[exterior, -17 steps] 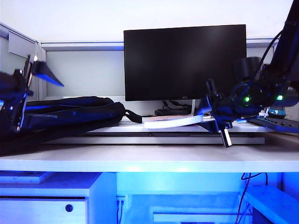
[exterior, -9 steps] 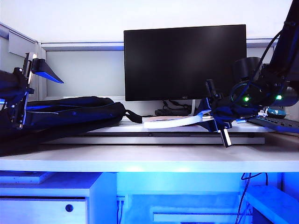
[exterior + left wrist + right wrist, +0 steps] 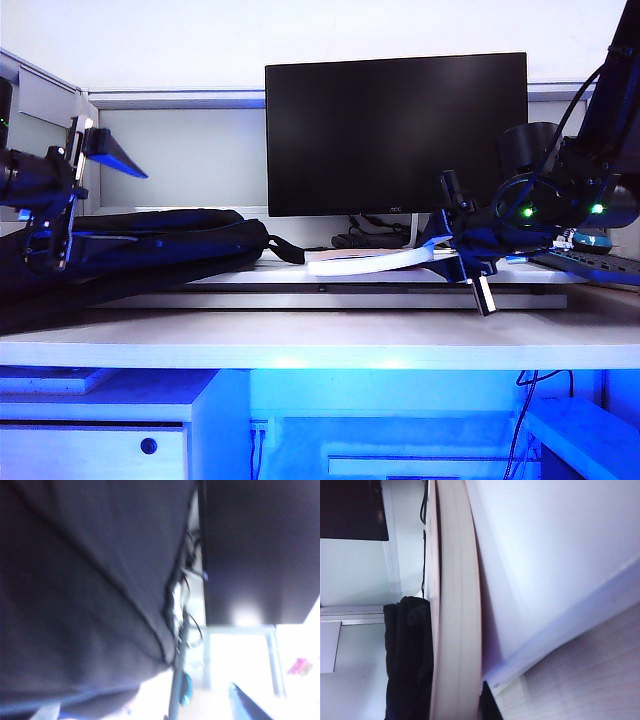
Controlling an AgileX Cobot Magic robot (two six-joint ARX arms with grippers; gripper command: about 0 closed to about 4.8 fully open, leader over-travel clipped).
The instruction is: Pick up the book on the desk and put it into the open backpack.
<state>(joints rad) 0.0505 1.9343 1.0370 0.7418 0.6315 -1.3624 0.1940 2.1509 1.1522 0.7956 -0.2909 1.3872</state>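
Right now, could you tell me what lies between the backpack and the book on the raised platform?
In the exterior view, only the backpack's black strap trails across the white platform toward the book; otherwise bare.

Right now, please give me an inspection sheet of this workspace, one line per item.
Surface: white desk with raised platform.
Job's things: book bowed, one end lifted; backpack lying left.
Clutter: monitor; keyboard.
Grippers: left gripper open above the backpack; right gripper shut on the book's right end.
Cables: bundle under the monitor.
Surroundings: drawer unit below.
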